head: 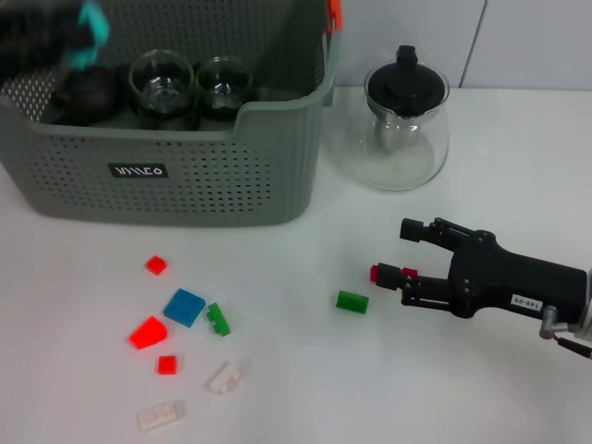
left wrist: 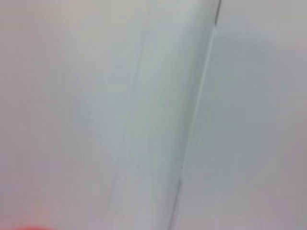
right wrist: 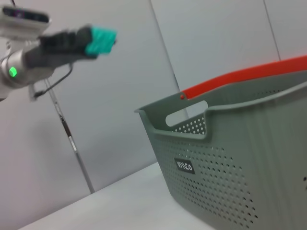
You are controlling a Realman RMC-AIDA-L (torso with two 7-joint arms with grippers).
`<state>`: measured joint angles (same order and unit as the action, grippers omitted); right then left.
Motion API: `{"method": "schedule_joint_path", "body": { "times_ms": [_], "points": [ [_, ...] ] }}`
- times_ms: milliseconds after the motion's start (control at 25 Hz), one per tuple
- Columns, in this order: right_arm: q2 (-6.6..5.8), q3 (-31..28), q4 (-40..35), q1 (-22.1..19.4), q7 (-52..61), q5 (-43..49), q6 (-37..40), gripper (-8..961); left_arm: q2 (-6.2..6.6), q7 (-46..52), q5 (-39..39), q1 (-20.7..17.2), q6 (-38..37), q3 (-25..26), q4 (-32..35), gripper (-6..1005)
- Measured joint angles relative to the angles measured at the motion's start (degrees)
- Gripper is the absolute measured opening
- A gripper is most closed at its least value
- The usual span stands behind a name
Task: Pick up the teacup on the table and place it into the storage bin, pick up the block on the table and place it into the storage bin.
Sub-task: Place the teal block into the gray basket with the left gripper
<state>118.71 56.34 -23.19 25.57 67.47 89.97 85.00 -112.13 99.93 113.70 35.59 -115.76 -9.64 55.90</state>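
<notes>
The storage bin [head: 185,176] bears a white-lettered label, illegible

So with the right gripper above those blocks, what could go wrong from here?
The right gripper is open above a small red block, with a green block close by; closing at this height would catch neither. The glass teapot stands just behind the gripper, so a lift toward the storage bin might clip it. The left gripper hangs over the bin where glass cups already sit, so both arms could crowd there.
</notes>
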Motion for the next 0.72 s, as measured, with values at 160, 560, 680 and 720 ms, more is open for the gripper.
{"method": "schedule_joint_path", "body": {
  "times_ms": [160,560,680,720],
  "points": [
    [0.15,0.0,-0.31,0.22,-0.21,-0.13,0.0,945,0.07,3.59,-0.48,4.24,9.83,-3.69,-0.36,402],
    [0.23,-0.07,0.07,0.51,-0.27,-0.16,-0.44,945,1.36,27.24,17.86,12.3,42.31,-33.31,2.75,402],
    [0.32,-0.09,0.07,0.53,-0.42,-0.16,-0.53,945,0.58,33.16,28.33,14.5,47.4,-37.8,2.64,401],
    [0.34,-0.09,0.06,0.53,-0.43,-0.15,-0.54,945,0.16,34.68,31.52,15.0,49.21,-39.14,2.35,401]
  ]
}}
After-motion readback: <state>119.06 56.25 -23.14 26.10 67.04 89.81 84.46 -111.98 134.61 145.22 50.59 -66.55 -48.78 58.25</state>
